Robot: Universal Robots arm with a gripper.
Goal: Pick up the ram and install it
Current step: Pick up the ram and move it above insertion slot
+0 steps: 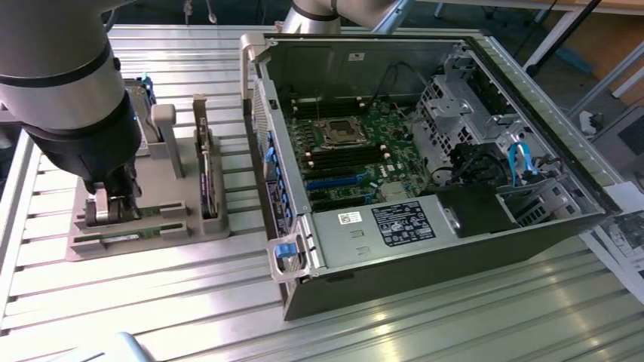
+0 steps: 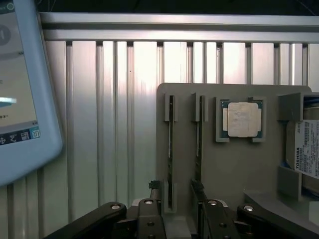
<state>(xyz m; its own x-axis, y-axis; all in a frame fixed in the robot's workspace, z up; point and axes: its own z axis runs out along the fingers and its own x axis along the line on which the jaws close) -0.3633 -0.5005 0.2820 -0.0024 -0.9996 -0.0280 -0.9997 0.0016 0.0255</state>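
- There was one gripper (image 2: pixel 175 191). It had two black fingers (image 2: pixel 152 211) with small round screws.
- The fingers stood partly open. They held nothing.
- There were two thin green sticks. Each stood on its edge in its own narrow slot.
- Both slots were in one grey holder (image 2: pixel 214 169). The holder looked smooth and dull, like plastic.
- The ram (image 2: pixel 170 144) was the stick in the outer slot, nearest the holder's edge. Its near end sat below the two open fingers. No finger touched it.
- The other stick (image 2: pixel 199 134) stood in the next slot.
- One square silver chip (image 2: pixel 241 119) lay flat in a pocket of the holder.
- One drive (image 2: pixel 306 147) with a white label sat at the holder's side.
- One computer case (image 1: pixel 342 241) lay open on the exterior view's right, with a green board inside.
- The table (image 1: pixel 403 324) was shiny metal with long straight ribs.
- One flat screen (image 2: pixel 30 99) with a pale blue rim lay near the holder.
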